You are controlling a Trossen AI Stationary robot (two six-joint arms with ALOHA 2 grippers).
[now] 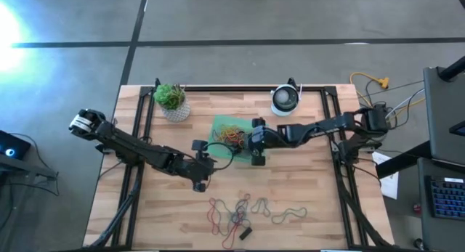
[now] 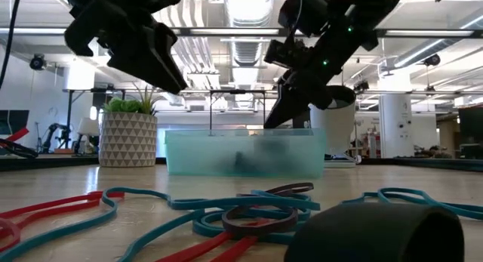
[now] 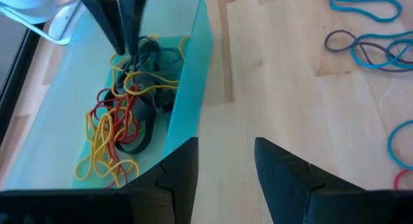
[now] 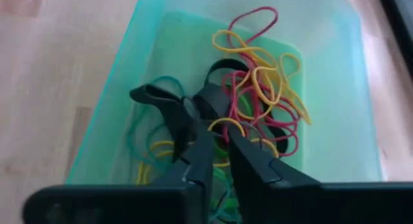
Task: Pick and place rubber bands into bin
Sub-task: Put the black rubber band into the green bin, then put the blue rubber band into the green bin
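The bin (image 1: 218,123) is a translucent green tray at the table's far middle, and a heap of red, yellow and dark rubber bands (image 4: 258,95) lies on its floor. My right gripper (image 4: 216,130) hangs over the bin's right half, pointing slantwise down, its fingers nearly together on a dark rubber band (image 4: 174,104). It also shows from above (image 1: 256,152). My left gripper (image 3: 226,162) stands open just left of and nearer than the bin, above bare wood, touching nothing. More rubber bands (image 1: 243,208) lie loose on the table near its front edge. My right gripper has the dark band's fold (image 4: 193,117) at the free ends of its two fingers (image 4: 248,156), with only a narrow gap between them. The fingers come slanting down from the table's right side. The band droops below the tips (image 3: 139,53) onto the heap in the bin.
A white pot with a green plant (image 1: 173,103) stands at the far left, a round white and dark device (image 1: 285,99) at the far right. A small dark piece (image 1: 245,232) lies near the front edge. Bare wood lies between the bin and the loose bands.
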